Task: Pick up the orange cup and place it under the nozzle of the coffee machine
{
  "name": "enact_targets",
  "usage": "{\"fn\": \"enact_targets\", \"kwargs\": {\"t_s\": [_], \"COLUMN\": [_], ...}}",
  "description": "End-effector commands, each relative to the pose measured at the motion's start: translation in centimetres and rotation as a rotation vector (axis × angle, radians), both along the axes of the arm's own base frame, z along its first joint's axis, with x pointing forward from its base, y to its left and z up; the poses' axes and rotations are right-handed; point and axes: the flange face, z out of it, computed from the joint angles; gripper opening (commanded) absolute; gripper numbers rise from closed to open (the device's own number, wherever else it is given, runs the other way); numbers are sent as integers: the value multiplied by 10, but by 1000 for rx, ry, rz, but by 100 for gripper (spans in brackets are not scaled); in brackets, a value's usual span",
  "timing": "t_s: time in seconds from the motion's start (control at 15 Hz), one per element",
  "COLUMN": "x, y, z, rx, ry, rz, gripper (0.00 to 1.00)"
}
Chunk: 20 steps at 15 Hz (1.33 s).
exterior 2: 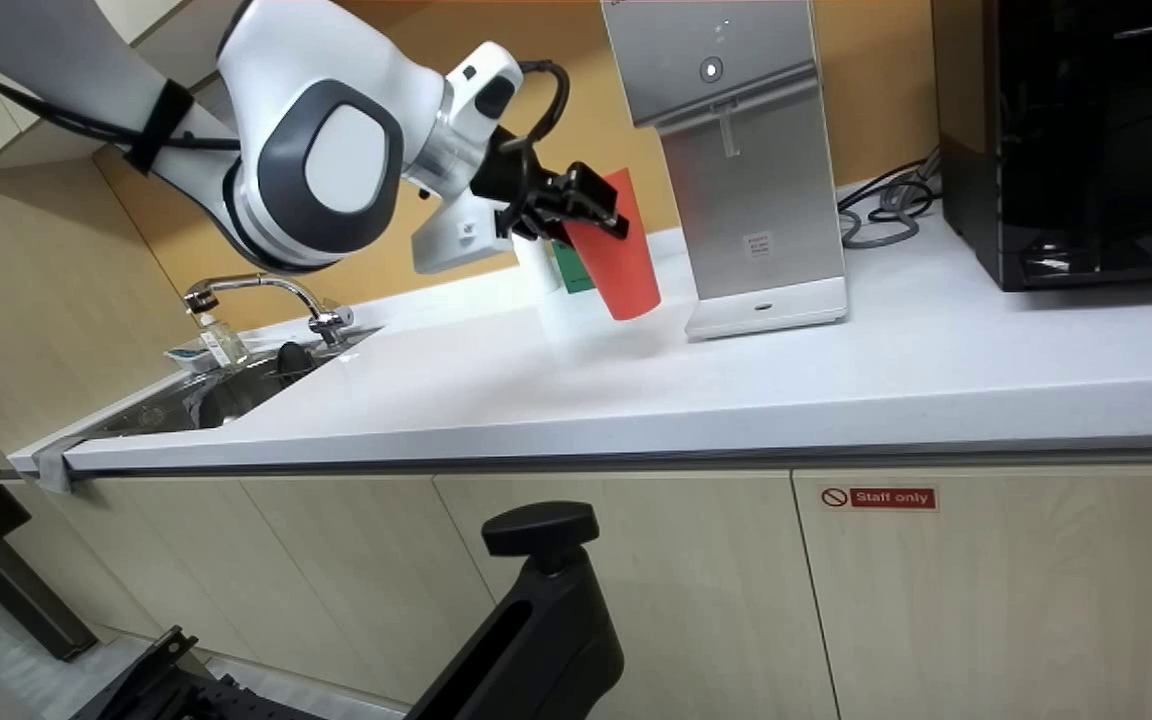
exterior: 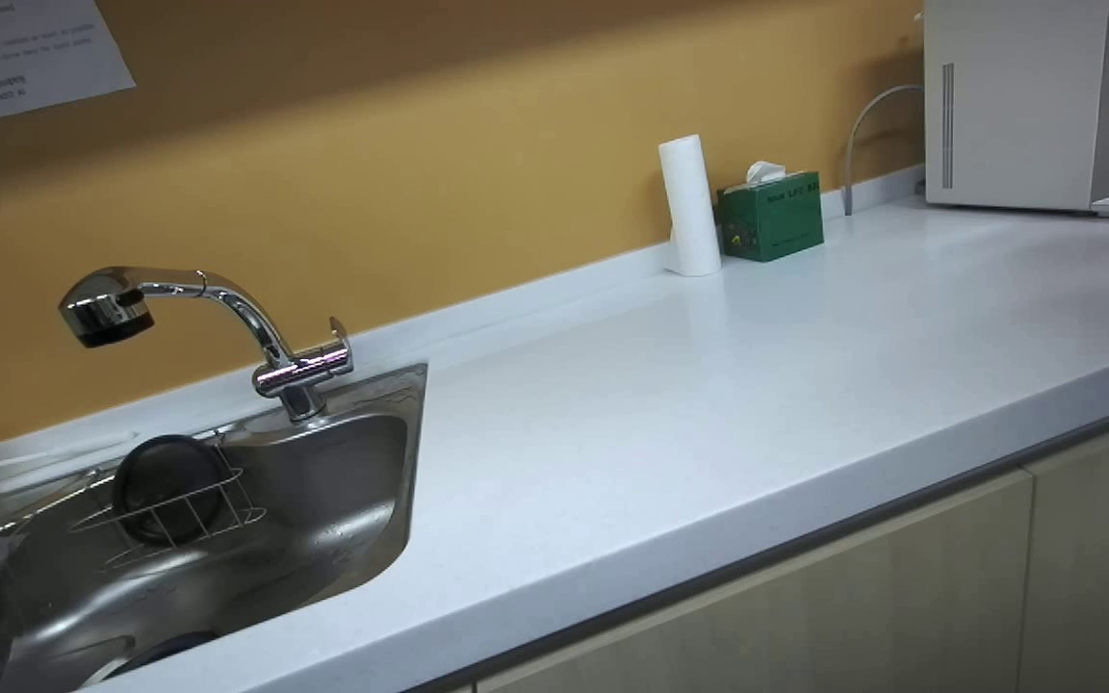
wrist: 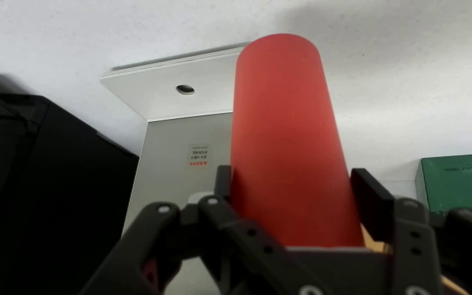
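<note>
Our hand (wrist: pixel 295 186) is clamped on both sides of the orange cup (exterior 2: pixel 626 265). In an exterior view, the cup is up in the air, just beside the coffee machine (exterior 2: pixel 736 180). The green box (exterior 2: pixel 573 268) is on that same side of the coffee machine. The cup is not yet under the nozzle (exterior 2: pixel 729 135). Its thin end points down, and we can't see inside it.

Next, we think, it has to go across onto the coffee machine's tray (exterior 2: pixel 791 306). Going in too low could make the cup's bottom bump the tray's edge and get pushed crooked. Going in too high could make its top, or our hand, hit the nozzle. Pushing in too far could bang the coffee machine's back wall (exterior 2: pixel 776 190). The cup looks smooth and may be thin, so a hard squeeze might bend it and a weak one might let it slide. If we let go while it leans, or sits half off the tray, it might tip onto the tabletop (exterior 2: pixel 496 370).
</note>
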Motion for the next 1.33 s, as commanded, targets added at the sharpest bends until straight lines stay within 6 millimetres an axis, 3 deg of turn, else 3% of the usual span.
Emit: {"fn": "enact_targets", "kwargs": {"t_s": [0.0,0.07,0.13,0.53,1.27], "x": [0,0,0,17,54], "y": [1,1,1,-32,-68], "z": [0,0,0,-6,-26], "rx": [-1,-2,-2,51,58], "ry": [2,2,2,-32,-48], "rz": [2,3,4,-126,-212], "gripper": [73,73,48,48,48]}}
